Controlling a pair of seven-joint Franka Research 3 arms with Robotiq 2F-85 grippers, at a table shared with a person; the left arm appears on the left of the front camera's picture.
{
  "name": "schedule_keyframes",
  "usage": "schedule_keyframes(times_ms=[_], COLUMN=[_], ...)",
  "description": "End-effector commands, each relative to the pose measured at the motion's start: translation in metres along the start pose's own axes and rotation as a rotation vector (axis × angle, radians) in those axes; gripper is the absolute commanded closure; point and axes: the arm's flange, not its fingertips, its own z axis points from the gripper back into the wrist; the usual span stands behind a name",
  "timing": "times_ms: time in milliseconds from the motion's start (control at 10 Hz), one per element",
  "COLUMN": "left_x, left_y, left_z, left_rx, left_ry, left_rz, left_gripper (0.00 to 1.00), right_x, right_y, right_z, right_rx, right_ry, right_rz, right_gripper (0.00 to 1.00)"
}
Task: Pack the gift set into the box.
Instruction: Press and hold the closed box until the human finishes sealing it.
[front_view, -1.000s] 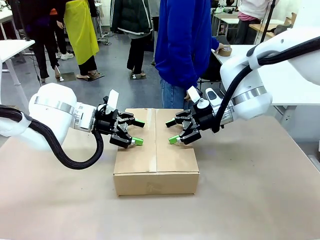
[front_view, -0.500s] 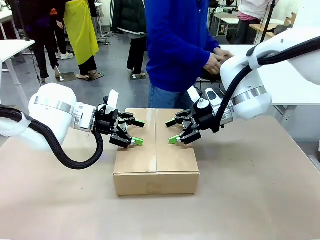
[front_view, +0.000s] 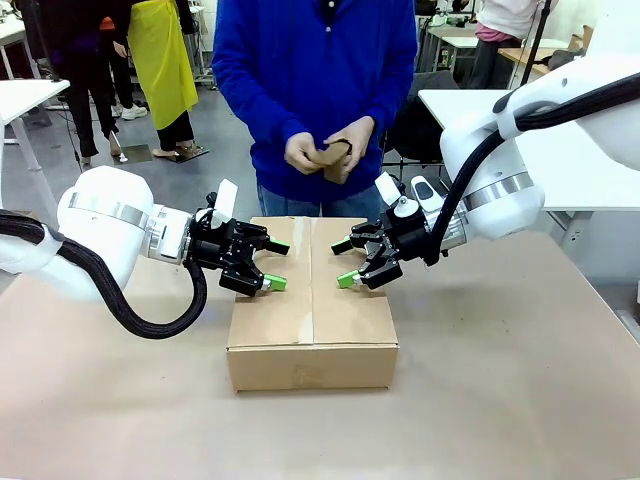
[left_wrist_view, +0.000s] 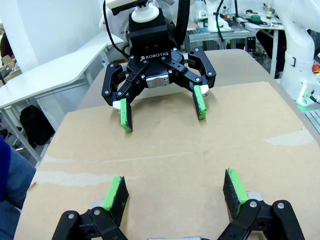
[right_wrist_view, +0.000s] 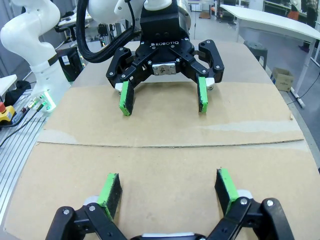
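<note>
One brown corrugated cardboard box (front_view: 311, 305) sits on the worktop (front_view: 520, 380) with its top flaps folded shut, the seam between them running down the middle of the lid, so nothing inside it can be seen. Two claws hover just above that closed lid, facing each other across the seam. The left claw (front_view: 272, 265) reaches in from its side with the arm held low and nearly level, its green-padded fingers spread wide and gripping nothing; in the left wrist view its own claw (left_wrist_view: 176, 193) shows the two pads (left_wrist_view: 115, 194) well apart over bare cardboard. The right claw (front_view: 346, 262) comes in from the opposite side on an arm that angles down from above, equally wide open and empty; in the right wrist view its own claw (right_wrist_view: 167, 189) frames the flap seam ahead of it. Each wrist view shows the other claw straight ahead, close over the lid, jaws parted. Beyond both claws, at the far edge of the worktop, a person in a blue top stands with both hands (front_view: 322, 153) together at waist height, holding a small brown object that is too small to identify.
</note>
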Motion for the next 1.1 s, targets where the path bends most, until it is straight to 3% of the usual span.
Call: schedule_keyframes(times_ms=[0,1000], left_x=[-0.0029,-0.0029], left_y=[-0.0025,-0.0025], left_z=[0.0003,0.0003], left_rx=[-0.006,-0.006], left_ry=[-0.006,-0.006], left_rz=[-0.015,-0.015], left_gripper=[0.0,0.0], right_x=[-0.0009,-0.0009], right_y=[0.0002,0.0002], right_z=[-0.0008,-0.0008], right_rx=[-0.002,-0.002], right_ry=[0.002,0.002], right_rz=[0.011,0.011], right_gripper=[0.0,0.0])
